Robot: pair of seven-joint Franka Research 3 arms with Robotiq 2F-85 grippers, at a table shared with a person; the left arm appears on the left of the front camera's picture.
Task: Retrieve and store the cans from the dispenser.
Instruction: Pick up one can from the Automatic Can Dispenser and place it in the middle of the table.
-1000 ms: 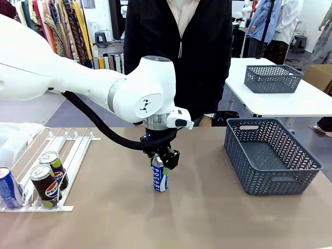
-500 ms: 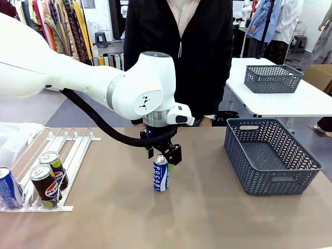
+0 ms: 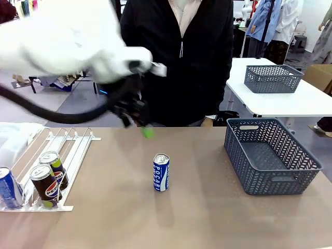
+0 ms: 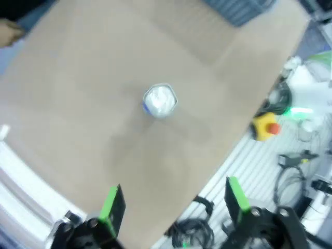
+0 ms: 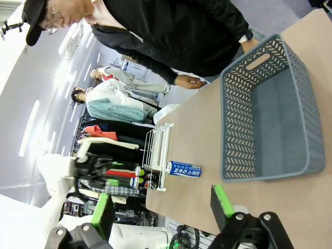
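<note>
One blue can (image 3: 161, 173) stands upright alone in the middle of the table, and its silver top (image 4: 160, 100) is seen from above in the left wrist view. My left gripper (image 3: 137, 124), blurred by motion, hangs open well above and to the left of it, holding nothing; its green pads (image 4: 111, 206) stand wide apart. The white dispenser (image 3: 72, 148) at the left holds a blue can (image 3: 9, 188) and two black cans (image 3: 45, 185) at its low end. My right gripper (image 5: 163, 207) is open and empty, off the table's near edge, facing the blue can (image 5: 184, 169).
A dark grey mesh basket (image 3: 270, 155) sits empty on the table's right side. A person in a black jacket (image 3: 179, 52) stands at the far edge. A second basket (image 3: 272, 78) rests on a white table behind. A clear plastic bag (image 3: 15, 140) lies at far left.
My left gripper has let go of the blue can, left it standing mid-table, and swung up and leftward. The can has not moved.
</note>
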